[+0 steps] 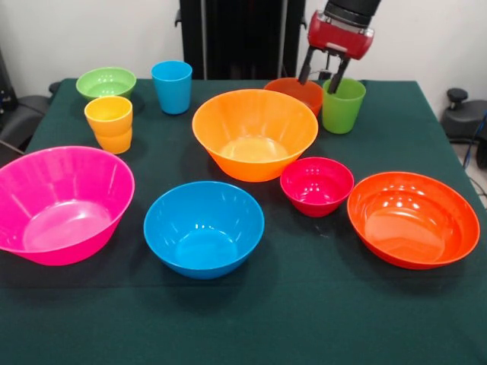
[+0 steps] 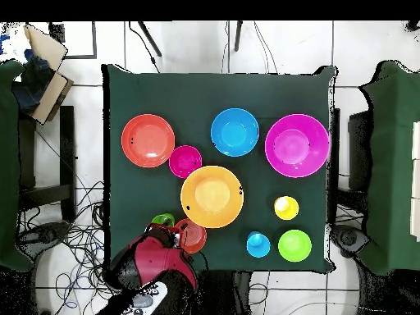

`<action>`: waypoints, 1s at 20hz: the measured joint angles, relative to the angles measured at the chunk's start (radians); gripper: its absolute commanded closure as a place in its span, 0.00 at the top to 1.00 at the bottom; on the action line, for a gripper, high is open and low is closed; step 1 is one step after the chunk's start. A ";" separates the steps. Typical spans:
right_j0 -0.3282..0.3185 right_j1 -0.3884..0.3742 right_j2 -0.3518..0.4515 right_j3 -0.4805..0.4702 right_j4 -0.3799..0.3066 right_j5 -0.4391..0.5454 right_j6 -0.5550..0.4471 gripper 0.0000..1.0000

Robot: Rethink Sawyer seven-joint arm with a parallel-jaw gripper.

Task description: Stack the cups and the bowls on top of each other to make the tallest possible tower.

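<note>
My gripper (image 1: 320, 76) hangs open at the far right corner, its fingers straddling the gap between the small orange-red bowl (image 1: 297, 93) and the green cup (image 1: 344, 106), holding nothing. In the overhead view the arm (image 2: 156, 258) covers part of that bowl (image 2: 193, 236) and cup (image 2: 163, 220). The big orange bowl (image 1: 254, 133) stands mid-table. In front lie the big pink bowl (image 1: 61, 204), medium blue bowl (image 1: 204, 228), small magenta bowl (image 1: 316, 185) and wide red-orange bowl (image 1: 412, 218). Far left stand the small green bowl (image 1: 106, 81), blue cup (image 1: 172, 86) and yellow-orange cup (image 1: 109, 123). No tower shows.
A dark green cloth (image 1: 304, 319) covers the table to its edges. Behind the table stands a black frame (image 1: 236, 38). Dark chairs (image 2: 394, 164) flank the sides, and cables (image 2: 74, 238) lie on the floor near the arm's base.
</note>
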 measured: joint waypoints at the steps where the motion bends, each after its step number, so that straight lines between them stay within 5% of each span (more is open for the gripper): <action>1: 0.007 0.007 -0.001 -0.004 0.002 0.000 0.000 1.00; 20: 0.048 0.106 -0.012 -0.053 0.006 0.000 0.000 1.00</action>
